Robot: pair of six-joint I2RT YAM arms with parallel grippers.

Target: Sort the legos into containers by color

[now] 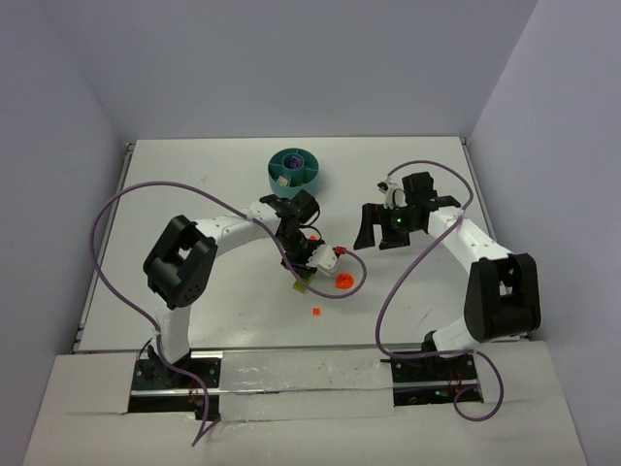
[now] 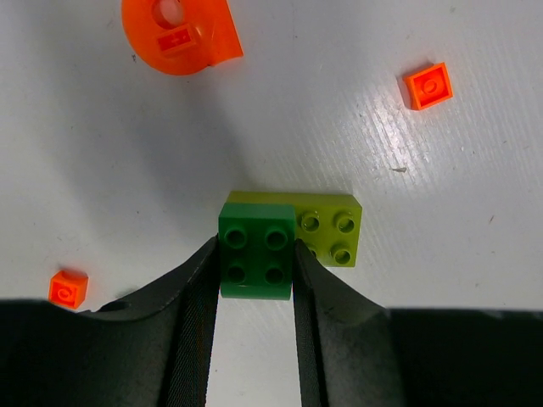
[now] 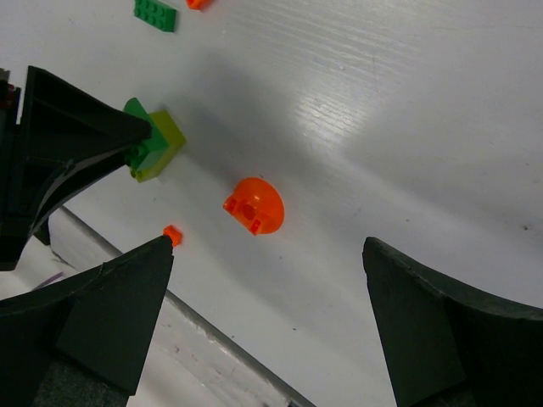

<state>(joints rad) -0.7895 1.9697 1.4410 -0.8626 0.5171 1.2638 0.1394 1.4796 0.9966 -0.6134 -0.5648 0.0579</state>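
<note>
Green brick (image 2: 256, 233): gripping it in left gripper (image 2: 255, 263), against lime brick (image 2: 331, 225) at 3 o'clock; hanging right gripper (image 3: 267, 250) wide open.

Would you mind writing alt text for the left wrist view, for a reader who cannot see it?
The left gripper pinches a dark green brick between its black fingers; the brick is stacked on one end of a lime brick on the white table. A rounded orange piece lies top left, a small orange tile upper right, a small orange bit lower left.
</note>
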